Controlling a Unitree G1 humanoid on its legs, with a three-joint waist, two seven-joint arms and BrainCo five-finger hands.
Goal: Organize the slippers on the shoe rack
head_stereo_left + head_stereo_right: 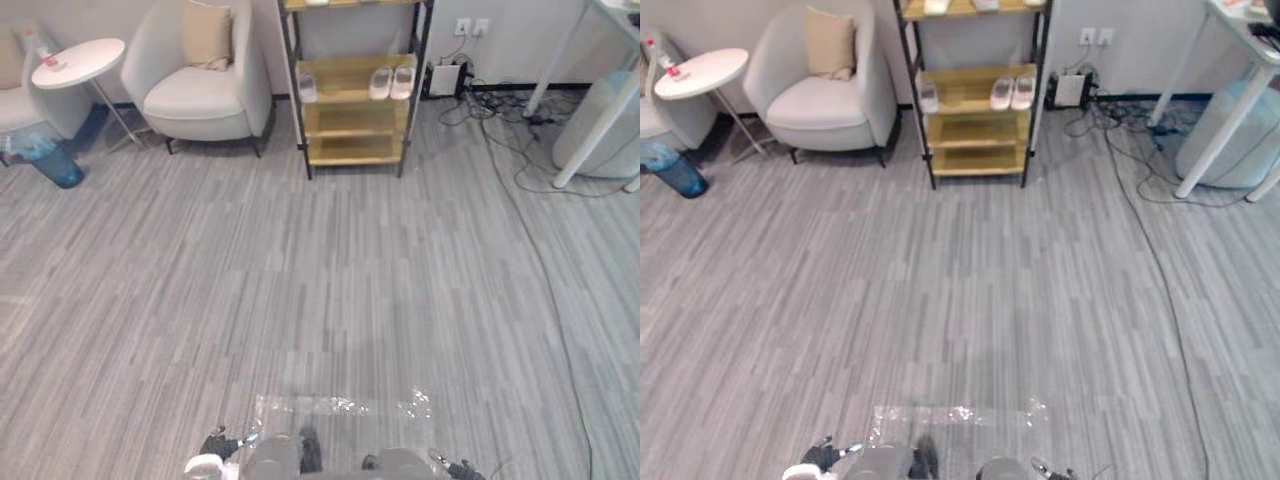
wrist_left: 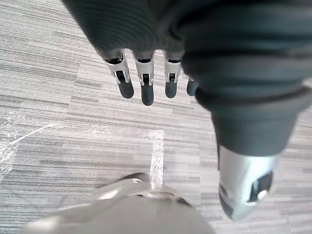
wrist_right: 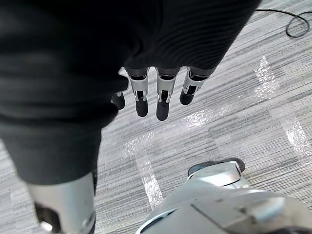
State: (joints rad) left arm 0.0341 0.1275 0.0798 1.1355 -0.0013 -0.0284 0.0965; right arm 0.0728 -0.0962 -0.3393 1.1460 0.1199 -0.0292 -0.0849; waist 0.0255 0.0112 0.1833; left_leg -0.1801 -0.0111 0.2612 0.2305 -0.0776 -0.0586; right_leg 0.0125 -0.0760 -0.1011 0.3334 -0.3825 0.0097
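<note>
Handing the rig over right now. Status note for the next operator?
Left hand: open, empty, hanging over the floor. Right hand: same.
Shoe rack: by the far wall, across the floor from the robot.
Second shelf from the top: pair of slippers side by side at the right, single slipper apart at the left end.
Done: these three are on the rack.
Left: probably walk up and tidy the single slipper.

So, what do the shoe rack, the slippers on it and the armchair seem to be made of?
Shoe rack: matt yellowish shelves, probably wood or bamboo, between thin black posts that look like metal. Slippers: pale and smooth, perhaps foam or rubber; too small to be sure. Armchair: off-white padded upholstery, fabric or faux leather.
</note>
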